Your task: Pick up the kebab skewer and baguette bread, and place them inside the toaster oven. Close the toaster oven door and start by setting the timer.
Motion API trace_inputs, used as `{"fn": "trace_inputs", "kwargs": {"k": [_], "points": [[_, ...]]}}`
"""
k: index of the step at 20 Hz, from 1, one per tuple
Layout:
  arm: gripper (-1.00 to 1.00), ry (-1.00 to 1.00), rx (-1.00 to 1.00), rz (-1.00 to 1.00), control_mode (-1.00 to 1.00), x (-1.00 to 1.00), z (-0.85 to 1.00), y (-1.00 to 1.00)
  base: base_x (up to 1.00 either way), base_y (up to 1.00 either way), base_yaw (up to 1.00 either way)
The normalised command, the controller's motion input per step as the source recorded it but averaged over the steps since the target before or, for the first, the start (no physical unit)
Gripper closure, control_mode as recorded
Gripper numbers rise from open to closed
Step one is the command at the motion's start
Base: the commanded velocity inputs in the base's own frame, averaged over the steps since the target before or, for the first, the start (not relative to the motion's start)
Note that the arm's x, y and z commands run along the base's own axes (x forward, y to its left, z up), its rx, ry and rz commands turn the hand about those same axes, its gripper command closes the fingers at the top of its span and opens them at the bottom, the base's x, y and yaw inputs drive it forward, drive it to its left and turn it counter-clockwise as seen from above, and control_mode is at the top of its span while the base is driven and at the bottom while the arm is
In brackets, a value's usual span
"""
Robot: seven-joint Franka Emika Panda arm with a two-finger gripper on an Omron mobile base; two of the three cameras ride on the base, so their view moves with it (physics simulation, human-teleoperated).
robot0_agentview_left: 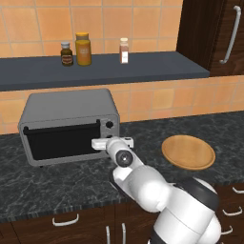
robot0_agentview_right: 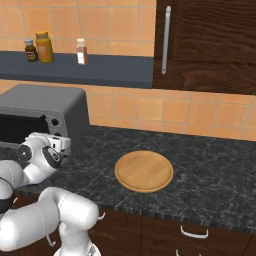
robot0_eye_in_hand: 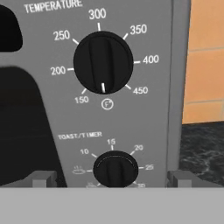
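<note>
Toaster oven (robot0_agentview_left: 66, 126) on the counter, door (robot0_agentview_left: 62, 140) shut; the gripper (robot0_eye_in_hand: 113, 178), spread wide and holding nothing, faces its timer knob (robot0_eye_in_hand: 115, 169) close up.

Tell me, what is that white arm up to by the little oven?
The arm has brought its gripper right up to the control panel of the toaster oven, jaws open on either side of the timer knob, with the temperature knob above. The toaster oven door looks shut. The wooden plate on the counter has nothing on it. It seems about to set the timer.
</note>
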Motion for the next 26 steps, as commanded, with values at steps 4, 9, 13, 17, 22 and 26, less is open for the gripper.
{"fn": "trace_inputs", "kwargs": {"k": [4, 9, 13, 17, 22, 26], "points": [[-1.00, 0.00, 0.00, 0.00, -1.00, 0.19, 0.00, 0.04, 0.00, 0.00, 0.00], [-1.00, 0.00, 0.00, 0.00, -1.00, 0.11, 0.00, 0.00, 0.00, 0.00, 0.00], [-1.00, -0.01, 0.00, 0.00, -1.00, -0.03, -0.03, 0.00, 0.00, 0.00, 0.00], [-1.00, 0.00, 0.00, 0.04, -1.00, -0.02, -0.07, 0.00, 0.00, 0.00, 0.00], [-1.00, 0.00, 0.00, 0.00, -1.00, 0.00, 0.00, 0.00, 0.00, 0.00, 0.00], [-1.00, 0.00, 0.00, 0.00, -1.00, 0.00, 0.00, 0.00, 0.00, 0.00, 0.00]]}}
